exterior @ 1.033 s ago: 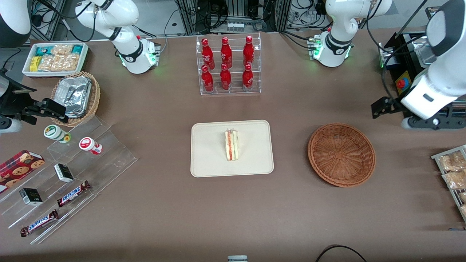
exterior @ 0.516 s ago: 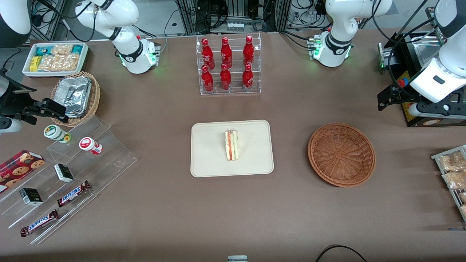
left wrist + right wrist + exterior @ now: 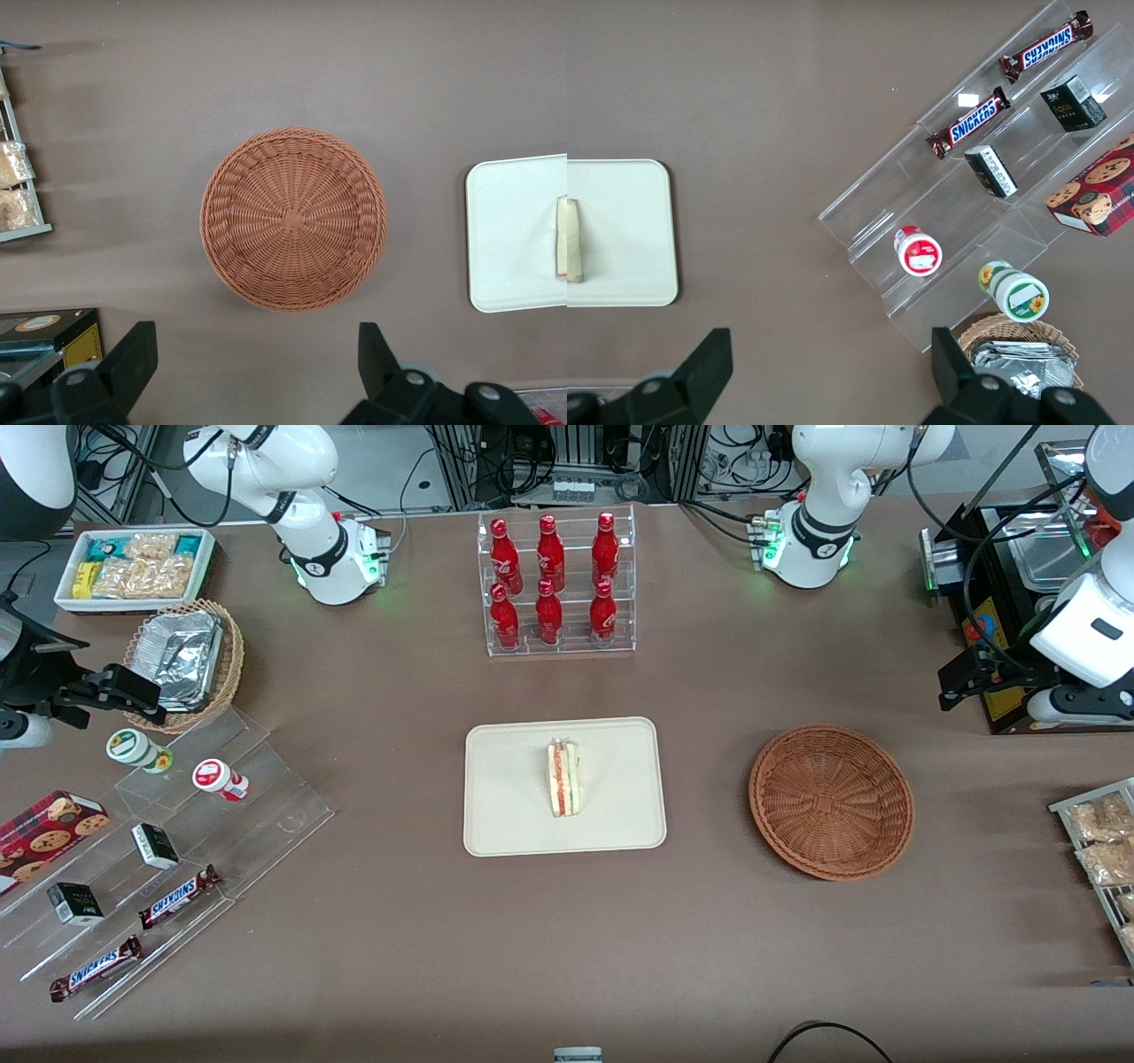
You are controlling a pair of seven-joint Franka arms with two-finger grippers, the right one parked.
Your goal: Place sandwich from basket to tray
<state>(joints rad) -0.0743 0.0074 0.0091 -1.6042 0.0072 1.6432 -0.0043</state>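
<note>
The sandwich is on the tray, so my job looks done.

The sandwich (image 3: 563, 779) sits in the middle of the tray (image 3: 505, 824), and the basket (image 3: 831, 802) has nothing in it. My gripper (image 3: 252, 363) is up high, toward my own end of the table, with its fingers (image 3: 133, 359) wide apart and holding nothing. I think nothing is left to move.

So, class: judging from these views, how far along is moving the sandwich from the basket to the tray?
Done: the sandwich lies on the tray, and the basket holds nothing. In hand: nothing; the gripper is open and empty, up above the table toward the working arm's end, farther from the front camera than the basket. Left: apparently nothing of the placing itself, at most parking the arm.
</note>
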